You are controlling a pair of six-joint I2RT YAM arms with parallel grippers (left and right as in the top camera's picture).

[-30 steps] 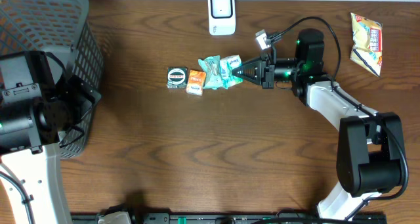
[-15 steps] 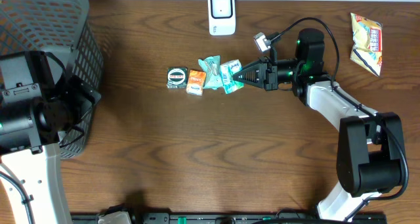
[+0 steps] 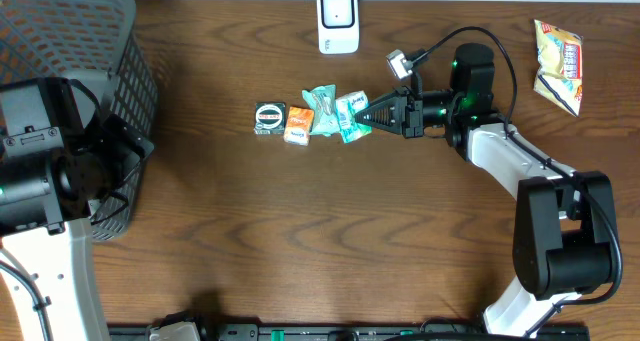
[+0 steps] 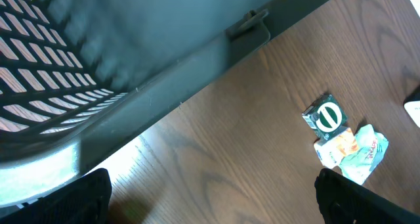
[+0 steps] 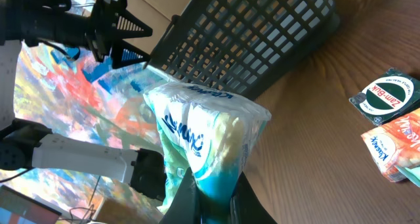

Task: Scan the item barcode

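Clamped tight with right gripper [image 3: 368, 112] on tissue pack [image 3: 349, 115], pinched at one end. Held on the near side of scanner [image 3: 338, 20], slightly right of it, well apart. Long axis across the fingers, running front to back. Probably needs carrying toward scanner.

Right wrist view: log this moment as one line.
right gripper: shut on tissue pack | left gripper: open, beside basket | pack apart from white scanner | Zam-Buk tin, orange packet on table
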